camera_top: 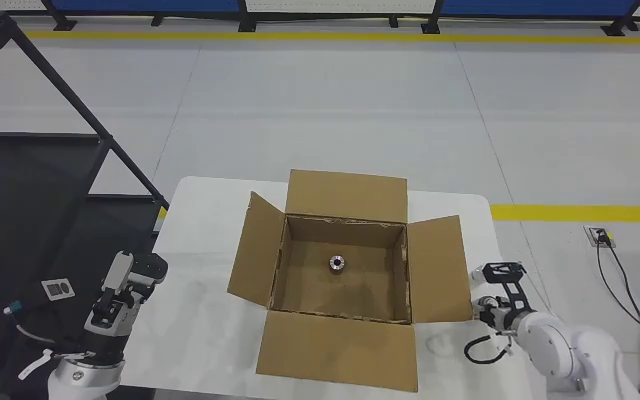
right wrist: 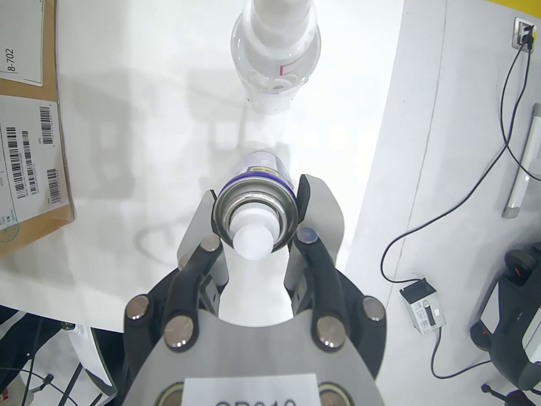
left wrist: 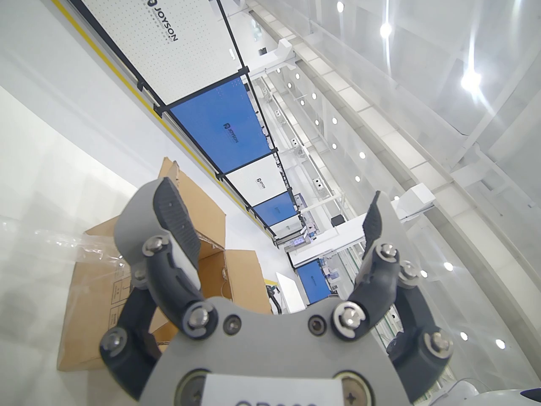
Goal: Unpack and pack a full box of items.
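An open cardboard box [camera_top: 340, 270] sits mid-table with all its flaps folded out. On its floor lies one small round item [camera_top: 336, 263]. My right gripper [right wrist: 257, 196] is by the table's right edge, shut on an upright metal spray can [right wrist: 253, 213] with a white nozzle and a purple band. A clear bottle [right wrist: 274, 44] with a white cap stands on the table just beyond it. At the table's left edge my left gripper [left wrist: 270, 209] is open and holds nothing. It is tilted upward, with the box [left wrist: 203, 230] beside it.
A labelled box flap [right wrist: 29, 128] lies close to the can. Clear plastic film [left wrist: 42, 238] lies by the box on the left. A black frame [camera_top: 80, 190] stands left of the table. Cables and a wall socket [right wrist: 524, 33] are on the floor to the right.
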